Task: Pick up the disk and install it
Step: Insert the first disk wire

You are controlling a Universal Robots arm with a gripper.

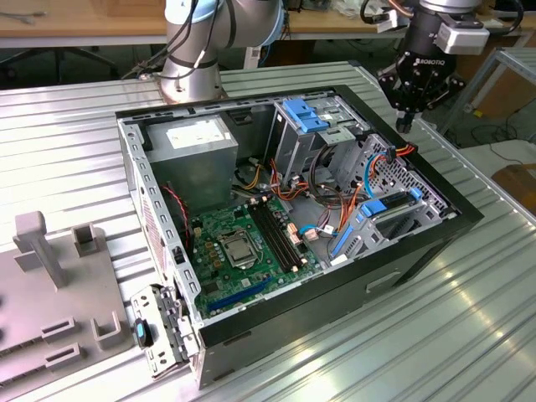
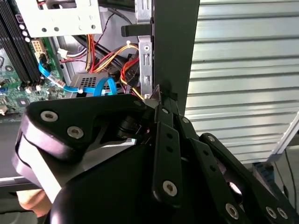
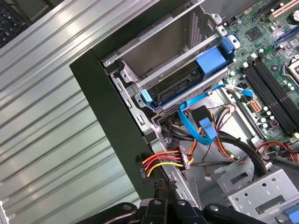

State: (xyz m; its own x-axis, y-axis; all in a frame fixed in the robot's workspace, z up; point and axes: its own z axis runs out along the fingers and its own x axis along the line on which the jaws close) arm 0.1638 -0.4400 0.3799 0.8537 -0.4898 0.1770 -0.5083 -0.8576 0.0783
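**A:** Exterior view first. Where is the gripper (image 1: 405,126)?

**B:** It hangs above the rim of the open case (image 1: 335,306), about midway along the side toward the exterior view's right. Its fingers are pressed together with nothing between them.

**A:** And the case?

**B:** It lies on its side on the ribbed table (image 1: 377,360), with the inside showing. The green board (image 1: 239,239) covers its floor. A grey supply box (image 1: 197,151) sits at the end near the arm's base (image 1: 188,71).

**A:** Second wrist view?

**B:** The gripper (image 2: 161,100) is seen from behind. Its two tips meet in a point right at the case's dark wall. I cannot tell whether they touch it. Red, yellow and orange wires (image 2: 124,70) run just inside that wall, and the table lies outside it.

**A:** First wrist view, then. Where is the disk?

**B:** The disk (image 3: 177,88) sits inside the silver cage (image 3: 163,44), between its rails and close to the case wall. It shows as a dark slab with blue plastic at its ends.

**A:** Is it near the gripper?

**B:** No, they are well apart. The gripper (image 3: 163,186) is at the wall, beside the plug of the coloured wires. A blue cable (image 3: 198,126) loops between those wires and the cage.
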